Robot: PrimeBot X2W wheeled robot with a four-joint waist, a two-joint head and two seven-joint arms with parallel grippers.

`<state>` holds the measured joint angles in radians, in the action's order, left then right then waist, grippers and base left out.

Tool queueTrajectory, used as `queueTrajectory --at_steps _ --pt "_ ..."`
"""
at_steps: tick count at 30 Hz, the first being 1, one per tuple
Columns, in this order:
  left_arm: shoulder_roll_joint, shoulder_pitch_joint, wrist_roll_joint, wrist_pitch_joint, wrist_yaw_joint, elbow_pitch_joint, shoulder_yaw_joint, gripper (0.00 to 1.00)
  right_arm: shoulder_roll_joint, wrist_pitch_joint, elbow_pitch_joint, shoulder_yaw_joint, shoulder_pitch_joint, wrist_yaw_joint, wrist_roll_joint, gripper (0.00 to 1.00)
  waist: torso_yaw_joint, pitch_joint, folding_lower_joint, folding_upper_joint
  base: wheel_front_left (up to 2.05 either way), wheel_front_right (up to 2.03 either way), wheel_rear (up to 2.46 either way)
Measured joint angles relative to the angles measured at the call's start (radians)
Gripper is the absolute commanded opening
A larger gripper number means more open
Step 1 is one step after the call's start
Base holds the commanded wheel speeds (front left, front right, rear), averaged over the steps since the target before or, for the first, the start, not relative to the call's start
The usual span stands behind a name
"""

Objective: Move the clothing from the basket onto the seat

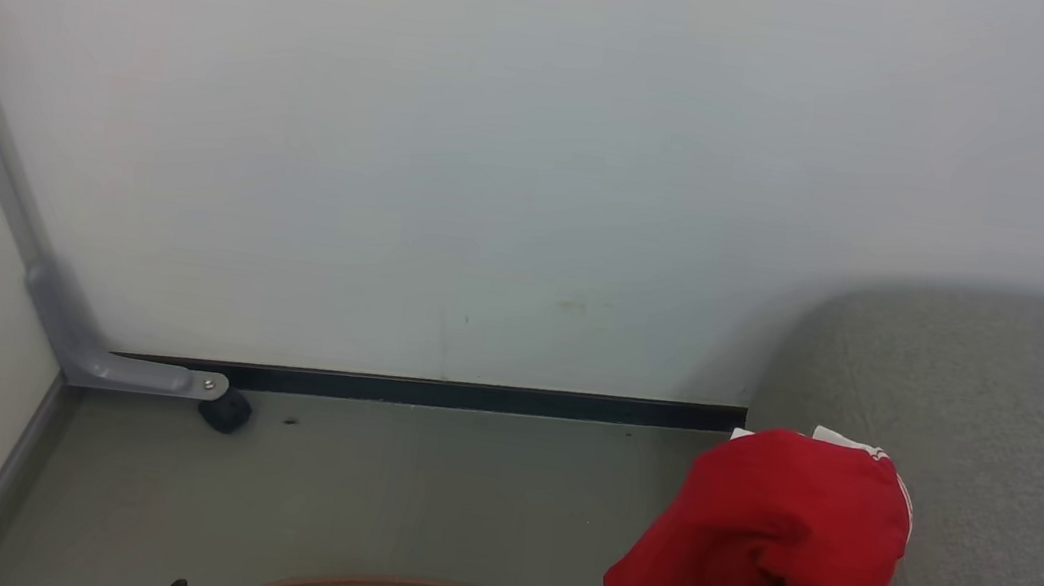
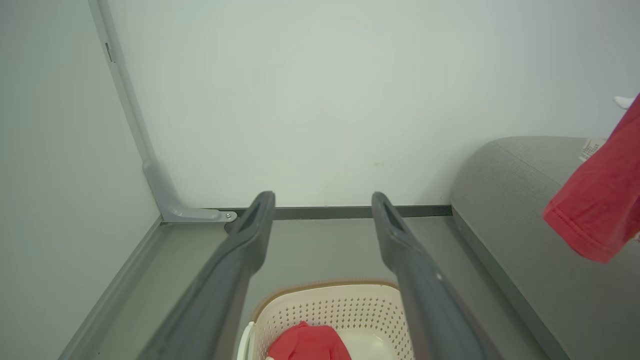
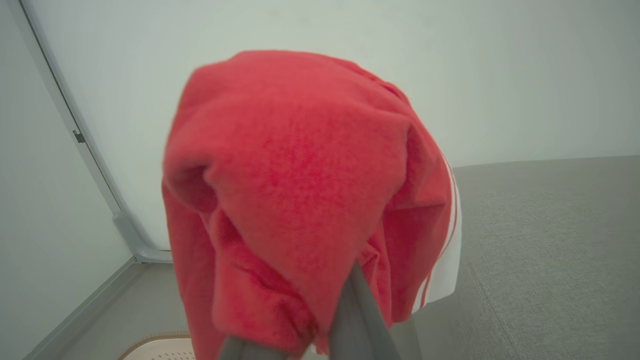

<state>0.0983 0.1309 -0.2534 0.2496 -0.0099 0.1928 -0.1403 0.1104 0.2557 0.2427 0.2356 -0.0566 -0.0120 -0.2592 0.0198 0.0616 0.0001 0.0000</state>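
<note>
A bright red garment with white stripes hangs bunched over my right gripper, which is shut on it; the cloth hides the fingertips, and one grey finger shows below. It hangs in the air at the rounded left edge of the grey-green seat. The cream basket with a brown rim stands on the floor below, and another red garment lies inside it. Above the basket my left gripper stands open with nothing between its fingers. The held garment shows at the right of the left wrist view.
A pale wall stands close behind, with a black baseboard. A grey metal leg with a black caster sits in the left corner. Grey-green floor lies between the basket and the wall.
</note>
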Motion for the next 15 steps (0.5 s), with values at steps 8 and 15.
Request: queueTrajectory --at_steps 8,15 --pt "-0.006 -0.009 0.01 0.0 -0.024 -0.014 -0.014 1.0 0.001 0.0 -0.02 -0.023 -0.021 -0.012 0.019 0.0 0.088 -0.025 0.0 0.0 0.0 0.0 0.0" --pt "-0.008 -0.036 0.012 0.0 -0.044 -0.026 -0.015 1.0 -0.001 0.0 -0.033 -0.034 -0.031 -0.021 0.03 0.0 0.178 -0.053 0.0 0.0 0.0 0.0 0.0"
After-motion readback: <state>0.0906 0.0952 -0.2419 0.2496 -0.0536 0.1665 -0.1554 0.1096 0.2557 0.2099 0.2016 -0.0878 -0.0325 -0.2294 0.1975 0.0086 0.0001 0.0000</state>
